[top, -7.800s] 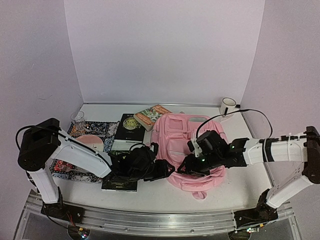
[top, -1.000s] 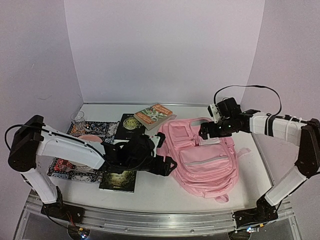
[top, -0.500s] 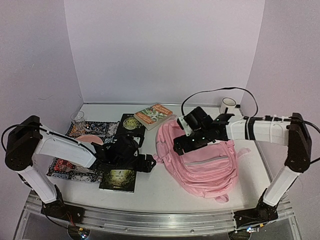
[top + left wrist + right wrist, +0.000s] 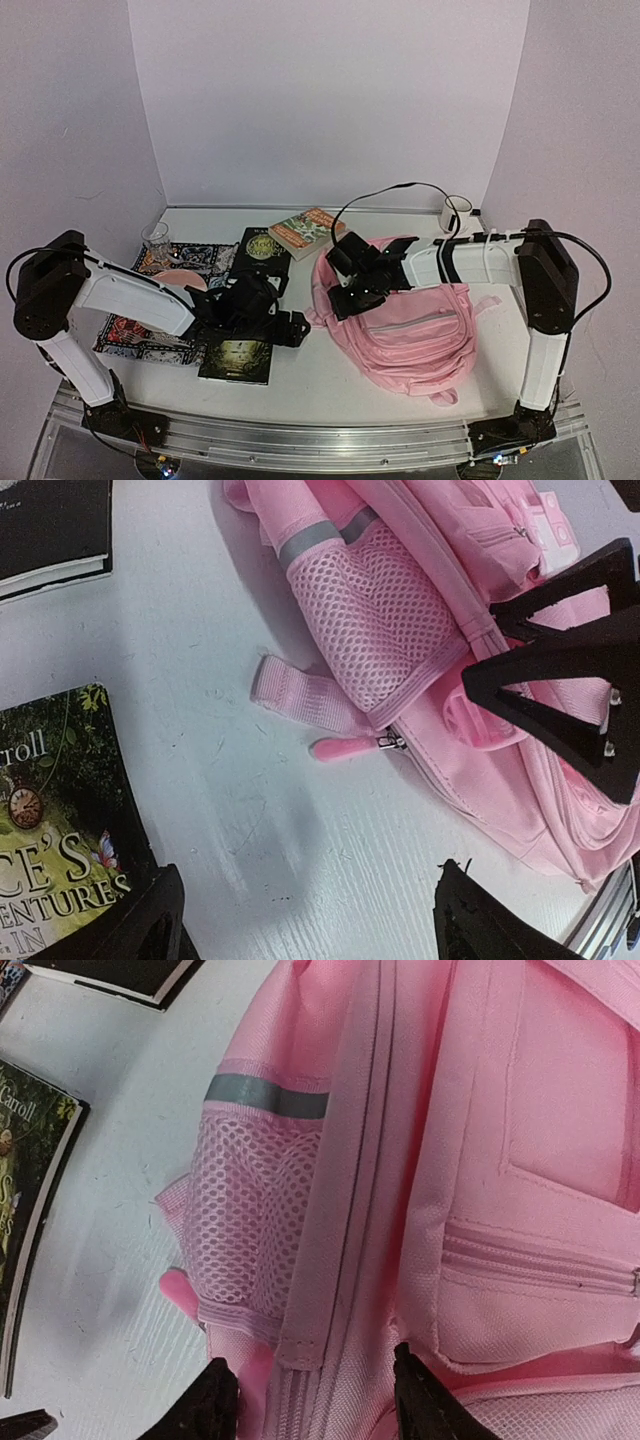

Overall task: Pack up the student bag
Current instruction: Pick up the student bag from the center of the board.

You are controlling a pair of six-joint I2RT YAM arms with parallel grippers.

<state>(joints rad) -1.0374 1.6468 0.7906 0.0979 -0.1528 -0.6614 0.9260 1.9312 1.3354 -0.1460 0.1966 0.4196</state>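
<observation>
The student bag (image 4: pixel 425 325) lies front up at centre right, a large pink backpack with zipped pockets. My right gripper (image 4: pixel 345 293) is down on the bag's left side. In the right wrist view the right gripper (image 4: pixel 315 1392) is open but narrowed. Its fingers straddle the zip band beside the mesh pocket (image 4: pixel 240 1220) and touch the fabric of the bag (image 4: pixel 530 1110). My left gripper (image 4: pixel 297 328) hovers wide open over bare table just left of the bag (image 4: pixel 400 620). Nothing lies between the left gripper's (image 4: pixel 305 900) fingers. A pink zip pull (image 4: pixel 345 747) lies just ahead of them.
An illustrated dark book (image 4: pixel 237 357) lies under my left arm. A black book (image 4: pixel 262 250) and an orange book (image 4: pixel 305 230) lie behind it. A patterned cloth (image 4: pixel 140 330) with a pink plate (image 4: pixel 185 283) is at the left, beside a glass (image 4: pixel 156 237). A white mug (image 4: pixel 457 212) stands at the back right.
My right gripper swept from the bag's far top edge to its left side and its jaws narrowed. The bag's left edge bunched up. My left gripper drew back a little to the left.
</observation>
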